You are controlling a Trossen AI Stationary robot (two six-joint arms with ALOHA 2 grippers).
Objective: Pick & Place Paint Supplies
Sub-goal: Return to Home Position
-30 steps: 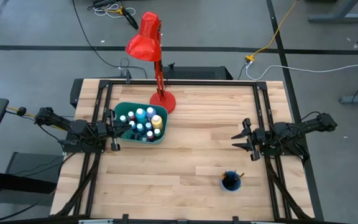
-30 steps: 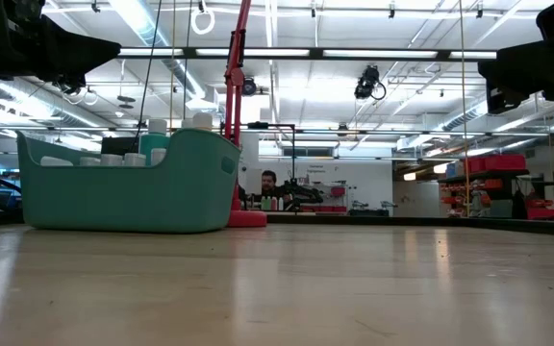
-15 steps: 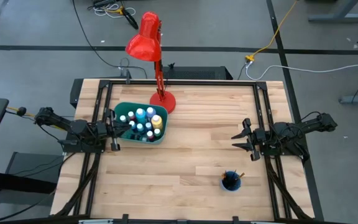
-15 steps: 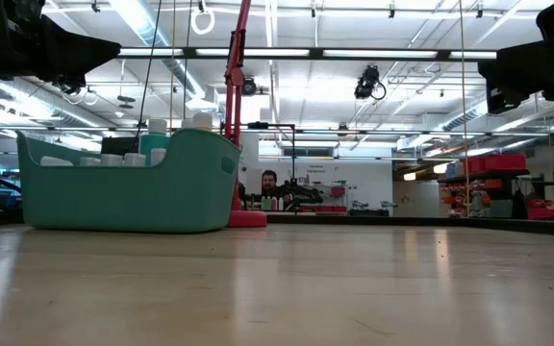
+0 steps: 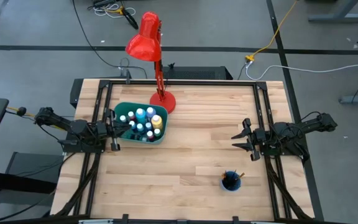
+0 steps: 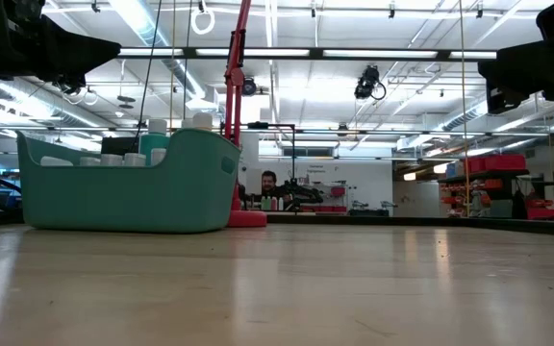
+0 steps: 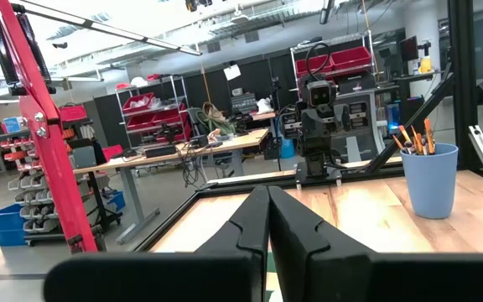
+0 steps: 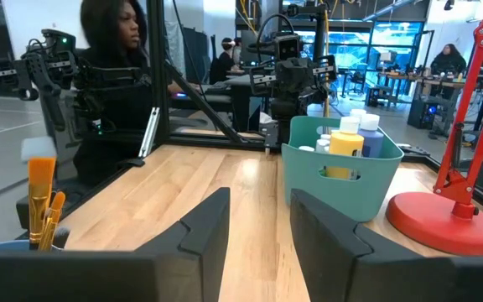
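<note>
Standing upright and packed close, the paint bottles fill the teal bin, white caps up; blue, yellow, teal and white bodies can be made out (an exact count cannot be taken from above). The paintbrushes are not in the bin: they stand bristles up in a small blue cup, well apart from the bin, diagonally off toward the right arm's side and the front edge of the wooden table. A red desk lamp has its round base just beside the bin's far right corner, and its shade hangs out past the table's back edge. The left gripper is at the bin's left end, raised above the tabletop, with its fingertips seen from above at or over the bin's left rim; its fingers are pressed together and nothing is between them. The right gripper is well apart from the bin, on the opposite side of the table and pointing toward it, also clear of the tabletop; its fingers are spread, and nothing is between them. A person in dark clothing is beyond the table's edge, past the brush cup in the right wrist view.
</note>
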